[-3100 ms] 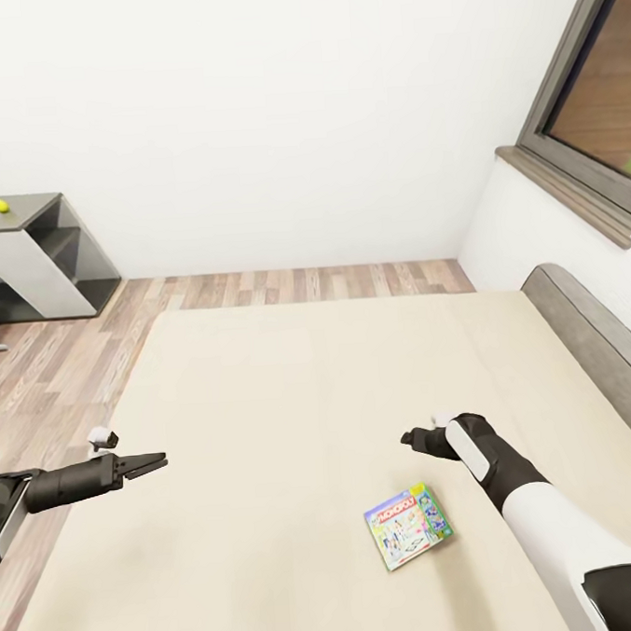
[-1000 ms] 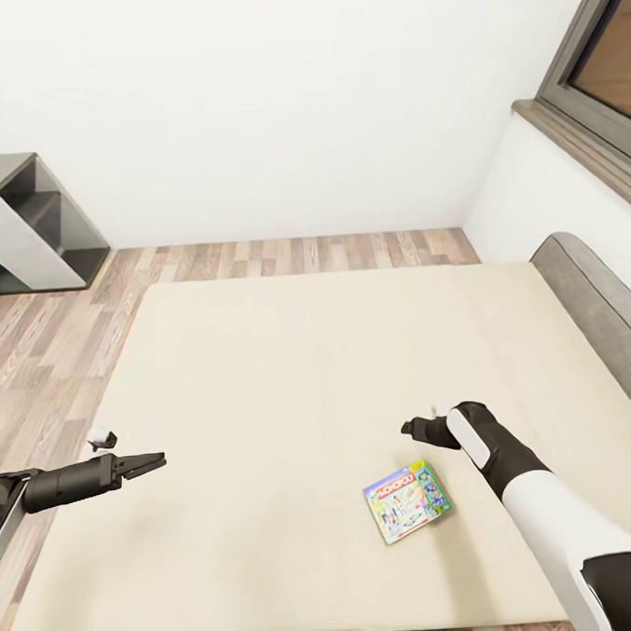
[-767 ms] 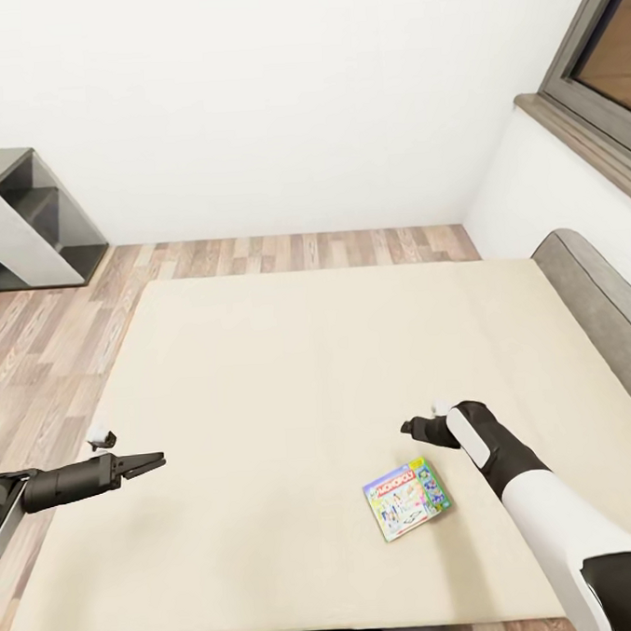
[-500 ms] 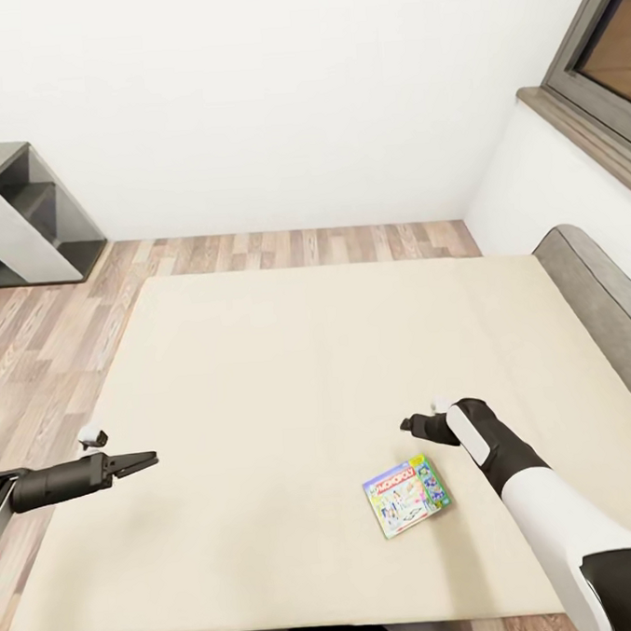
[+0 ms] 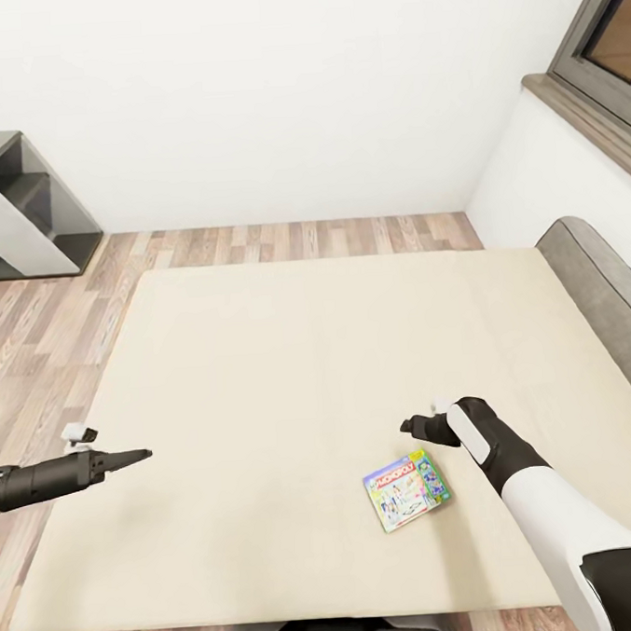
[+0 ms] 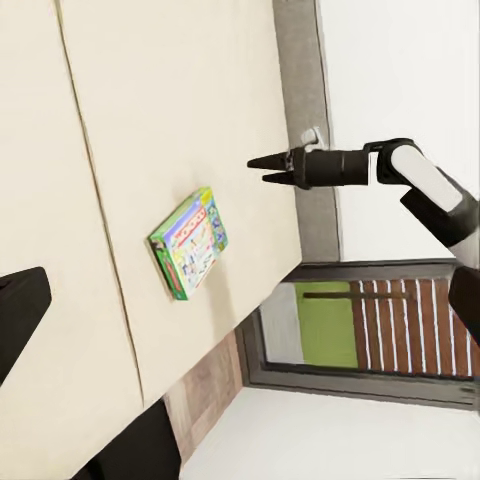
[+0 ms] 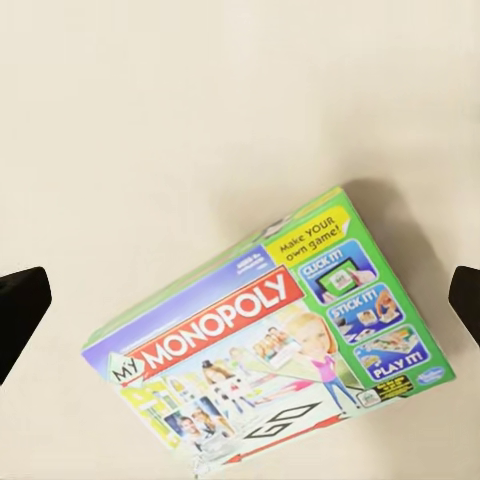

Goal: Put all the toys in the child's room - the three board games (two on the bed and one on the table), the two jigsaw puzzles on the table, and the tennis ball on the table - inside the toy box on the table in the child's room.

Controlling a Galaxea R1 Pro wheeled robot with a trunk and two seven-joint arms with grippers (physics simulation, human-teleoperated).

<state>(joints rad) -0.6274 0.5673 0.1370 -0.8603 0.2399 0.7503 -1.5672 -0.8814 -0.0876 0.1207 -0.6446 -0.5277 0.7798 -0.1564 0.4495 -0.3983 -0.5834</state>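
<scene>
You are hovering the right gripper (image 5: 408,429) just beyond the Monopoly board game (image 5: 406,490) lying flat on the bed (image 5: 290,354), jaws spread to straddle it; the left gripper (image 5: 137,453), jaws spread apart, is waiting well left.

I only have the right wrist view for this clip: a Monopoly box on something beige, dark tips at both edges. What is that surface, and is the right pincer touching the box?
Observer: In the head view the surface is the bed. The Monopoly box lies flat on it.
Operator: And the pincer?
Observer: Not touching. The right pincer hangs apart from the box, and the left wrist view shows its tips parted.
Operator: Where is the other arm?
Observer: The left pincer is across the bed near its left edge, far from the box, with nothing at its tips.
</scene>
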